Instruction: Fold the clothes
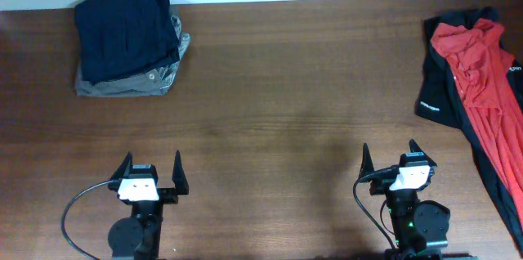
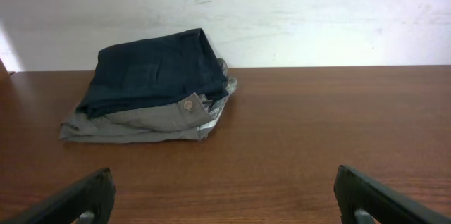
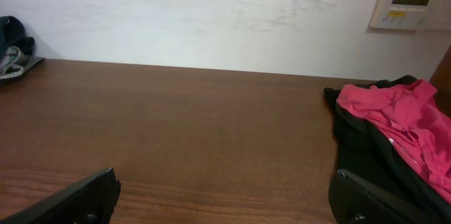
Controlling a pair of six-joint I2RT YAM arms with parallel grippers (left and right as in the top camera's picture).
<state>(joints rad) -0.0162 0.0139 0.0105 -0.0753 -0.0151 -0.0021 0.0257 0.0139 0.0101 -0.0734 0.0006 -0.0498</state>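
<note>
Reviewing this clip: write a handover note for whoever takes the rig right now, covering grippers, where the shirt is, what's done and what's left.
Left gripper: open, empty, near the front edge of the table.
Right gripper: open, empty, also near the front edge.
Orange-red T-shirt: crumpled at the table's right end, lying on a black garment, partly cut off by the overhead view.
Folded navy and grey stack: far left corner, navy on top.
Done: nothing; the shirt is unfolded.
Left: probably drag the shirt off the black garment to mid-table, flatten it, then fold it.

Open table centre, folded pile far-left, T-shirt right edge
</note>
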